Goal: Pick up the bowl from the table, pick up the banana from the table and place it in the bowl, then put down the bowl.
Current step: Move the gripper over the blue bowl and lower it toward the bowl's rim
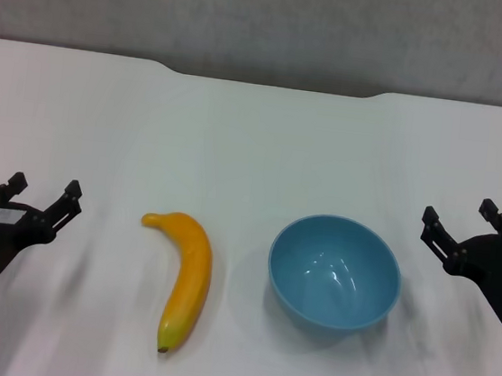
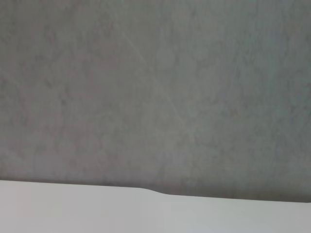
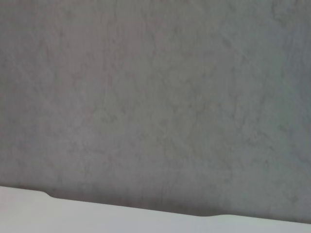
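Note:
The light blue bowl (image 1: 334,270) stands upright and empty on the white table (image 1: 256,143), right of centre. The yellow-orange banana (image 1: 183,277) lies to its left, dark tip toward the front. My left gripper (image 1: 44,187) is open and empty at the left, apart from the banana. My right gripper (image 1: 459,214) is open and empty at the right, apart from the bowl. Both wrist views show only the table's far edge (image 2: 146,208) and the grey wall; the same edge (image 3: 121,218) shows in the right wrist view.
The table's far edge has a shallow notch (image 1: 276,85) in the middle. A grey wall (image 1: 270,18) lies beyond it.

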Available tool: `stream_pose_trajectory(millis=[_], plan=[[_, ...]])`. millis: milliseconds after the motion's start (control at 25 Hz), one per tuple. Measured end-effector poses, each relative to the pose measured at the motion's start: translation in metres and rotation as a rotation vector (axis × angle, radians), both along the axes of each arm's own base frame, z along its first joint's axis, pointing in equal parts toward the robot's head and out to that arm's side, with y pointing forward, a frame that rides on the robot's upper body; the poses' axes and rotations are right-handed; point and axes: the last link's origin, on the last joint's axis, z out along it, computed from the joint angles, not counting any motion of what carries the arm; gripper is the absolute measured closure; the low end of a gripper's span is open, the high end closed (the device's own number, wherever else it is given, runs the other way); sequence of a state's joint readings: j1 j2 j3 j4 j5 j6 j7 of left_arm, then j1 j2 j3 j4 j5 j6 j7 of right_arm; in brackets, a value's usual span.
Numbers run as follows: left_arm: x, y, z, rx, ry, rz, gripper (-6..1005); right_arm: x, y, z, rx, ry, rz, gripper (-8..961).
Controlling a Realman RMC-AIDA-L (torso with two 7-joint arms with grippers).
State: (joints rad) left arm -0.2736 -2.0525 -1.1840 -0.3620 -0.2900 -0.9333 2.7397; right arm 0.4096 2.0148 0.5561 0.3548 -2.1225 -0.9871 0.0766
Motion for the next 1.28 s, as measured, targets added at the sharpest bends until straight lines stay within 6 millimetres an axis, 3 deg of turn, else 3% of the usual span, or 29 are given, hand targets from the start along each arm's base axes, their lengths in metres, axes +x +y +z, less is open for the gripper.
stream_pose_trajectory(millis=[1280], plan=[[0.005,0.011,0.002,0.003,-0.049,0.008,122,-0.006,0.003,0.005,0.036,0.073,0.005,74]])
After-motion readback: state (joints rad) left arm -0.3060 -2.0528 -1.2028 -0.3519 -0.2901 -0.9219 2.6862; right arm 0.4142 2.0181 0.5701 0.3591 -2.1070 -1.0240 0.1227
